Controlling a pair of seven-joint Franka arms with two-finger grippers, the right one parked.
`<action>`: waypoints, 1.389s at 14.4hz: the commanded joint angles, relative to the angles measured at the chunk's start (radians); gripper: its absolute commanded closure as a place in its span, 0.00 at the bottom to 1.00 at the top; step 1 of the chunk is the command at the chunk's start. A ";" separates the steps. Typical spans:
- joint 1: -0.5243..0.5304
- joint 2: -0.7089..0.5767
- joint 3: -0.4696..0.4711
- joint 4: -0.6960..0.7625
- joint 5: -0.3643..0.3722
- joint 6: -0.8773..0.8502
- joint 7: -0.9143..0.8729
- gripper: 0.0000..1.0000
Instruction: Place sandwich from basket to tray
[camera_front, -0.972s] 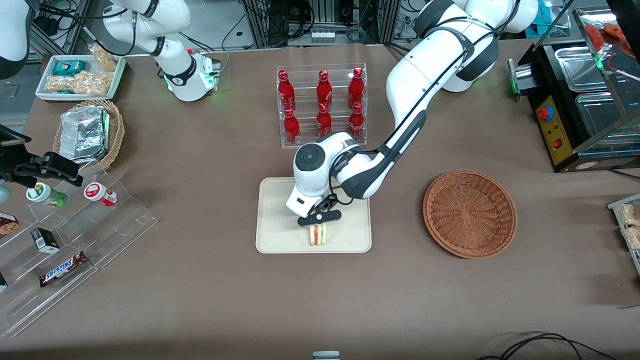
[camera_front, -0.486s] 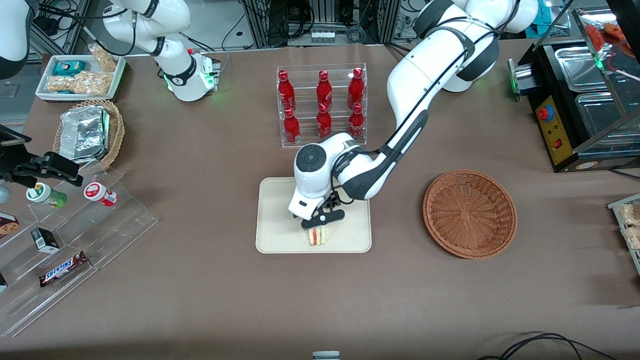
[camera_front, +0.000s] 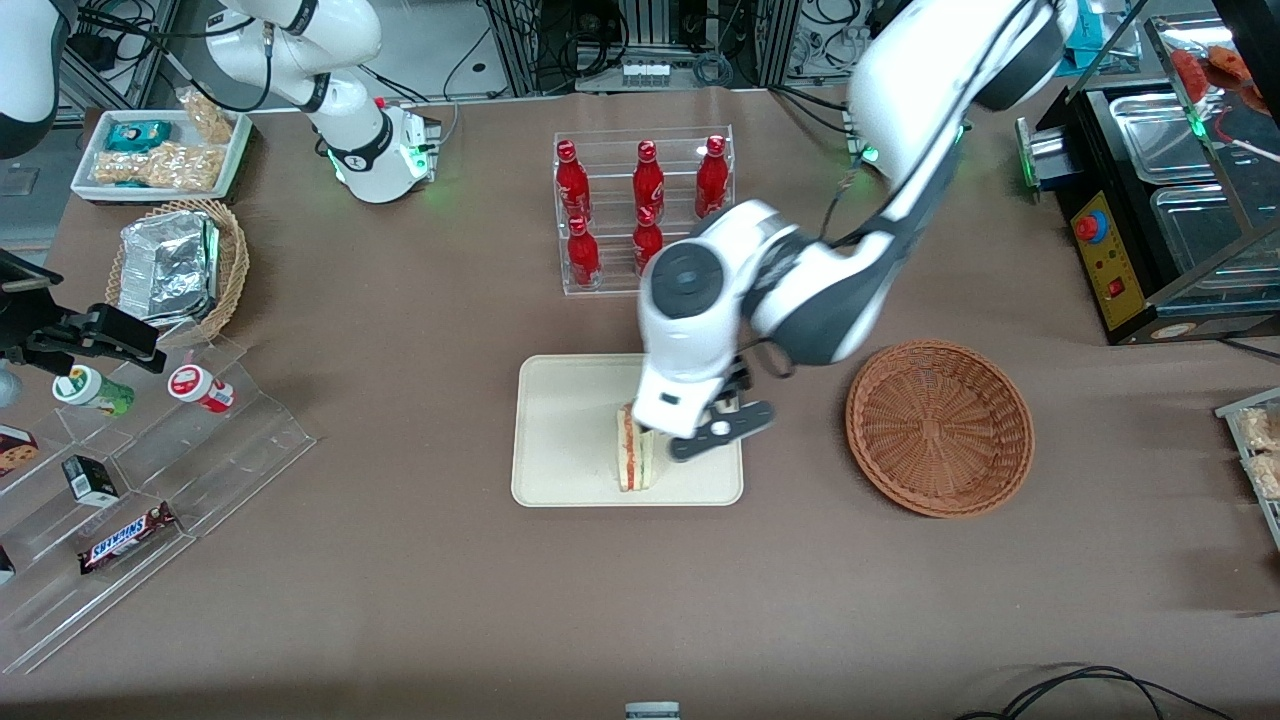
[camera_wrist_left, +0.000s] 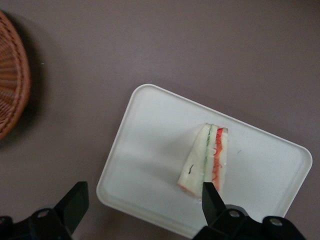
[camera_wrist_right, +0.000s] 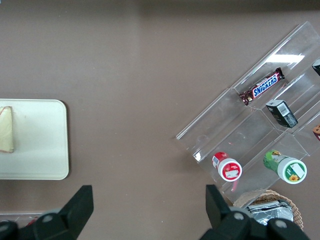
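The sandwich (camera_front: 634, 456), a pale bread wedge with red and green filling, lies on the cream tray (camera_front: 565, 430), near the tray edge closest to the front camera. The left gripper (camera_front: 716, 433) hangs above the tray beside the sandwich, toward the reddish-brown basket (camera_front: 940, 428), which holds nothing. In the left wrist view the gripper (camera_wrist_left: 142, 195) is open and empty, well above the tray (camera_wrist_left: 150, 145). The sandwich (camera_wrist_left: 207, 157) lies below, just ahead of one fingertip (camera_wrist_left: 207, 192). The basket's rim (camera_wrist_left: 10, 80) also shows there. The right wrist view shows the tray (camera_wrist_right: 35, 145) and the sandwich (camera_wrist_right: 6, 129).
A clear rack of red bottles (camera_front: 645, 205) stands farther from the front camera than the tray. A stepped acrylic display with snacks (camera_front: 130, 480), a tan basket with foil packets (camera_front: 180, 265) and a white snack tray (camera_front: 160, 150) lie toward the parked arm's end. A black appliance (camera_front: 1160, 200) stands toward the working arm's end.
The gripper has let go of the sandwich, risen and swung toward the basket. The sandwich stays on the tray and shows more fully.
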 joint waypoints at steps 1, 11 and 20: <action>0.094 -0.132 -0.008 -0.050 -0.097 -0.138 0.125 0.00; 0.583 -0.544 -0.001 -0.338 -0.207 -0.553 0.799 0.00; 0.739 -0.646 0.003 -0.380 -0.188 -0.557 0.920 0.00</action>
